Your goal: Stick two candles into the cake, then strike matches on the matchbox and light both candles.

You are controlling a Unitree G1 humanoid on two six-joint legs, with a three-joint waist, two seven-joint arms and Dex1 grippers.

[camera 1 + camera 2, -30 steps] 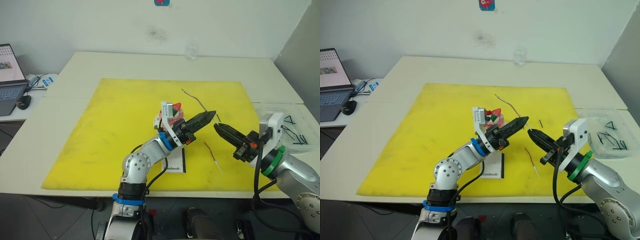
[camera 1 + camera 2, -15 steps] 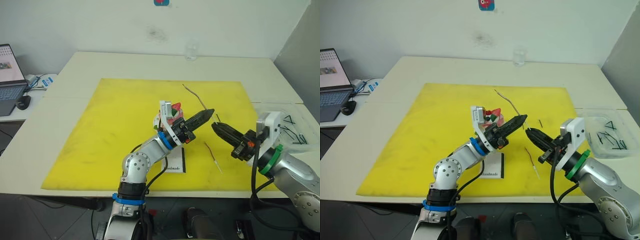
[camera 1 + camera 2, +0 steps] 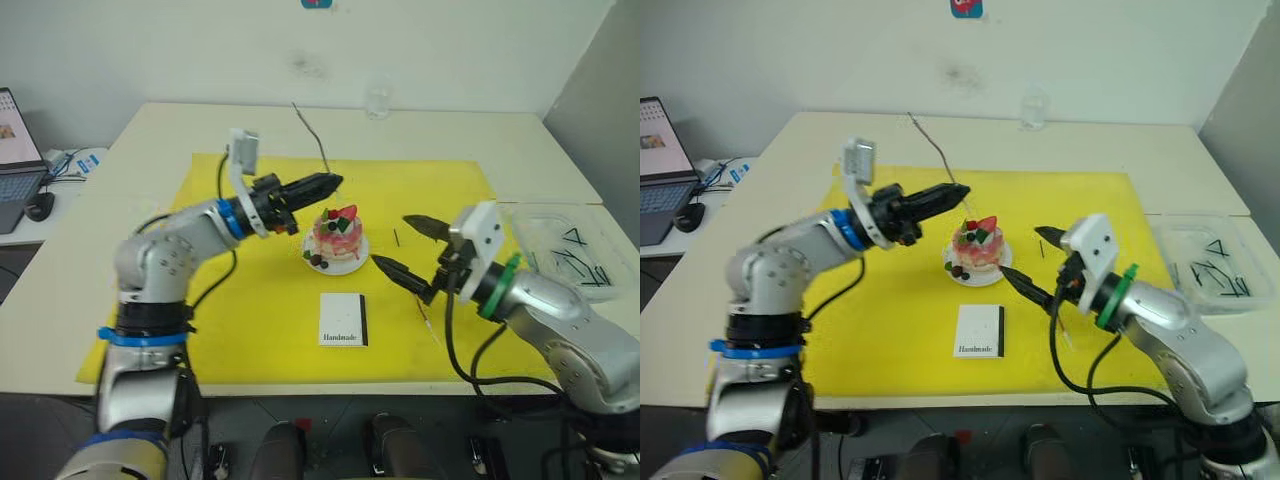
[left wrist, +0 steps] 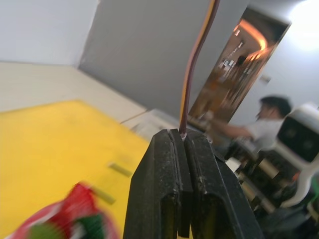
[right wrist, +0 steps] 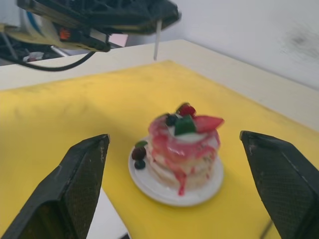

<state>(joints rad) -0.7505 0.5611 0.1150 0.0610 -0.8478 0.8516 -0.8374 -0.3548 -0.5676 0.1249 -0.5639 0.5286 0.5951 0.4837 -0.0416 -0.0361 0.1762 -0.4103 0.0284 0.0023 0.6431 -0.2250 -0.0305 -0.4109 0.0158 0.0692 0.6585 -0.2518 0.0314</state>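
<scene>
Left gripper (image 3: 330, 181) is clamped on one candle (image 3: 310, 131), fingers pressed together with the candle's lower end pinched at the tips. It hangs in the air just above and to the left of the cake (image 3: 338, 237). The candle rises from the fingertips and leans back toward the far side of the desk (image 3: 450, 140); a short pale end pokes out below the fingers in the right wrist view.

Right gripper (image 3: 407, 249) is spread wide, nothing between its fingers. It hovers low on the right side of the cake, pointed at it, not touching.

Cake sits on its white plate (image 3: 350, 267) near the middle of the yellow mat (image 3: 240, 290).

Matchbox (image 3: 343, 320) lies flat on the mat, nearer the robot than the cake, black strip on its right edge.

One match (image 3: 396, 238) lies on the mat between the cake and the right gripper.

The second candle (image 3: 1068, 333) lies on the mat under the right arm, partly hidden.

Clear plastic tray (image 3: 570, 245) holding dark sticks sits at the desk's right edge. Laptop (image 3: 12, 130) is off to the far left.
</scene>
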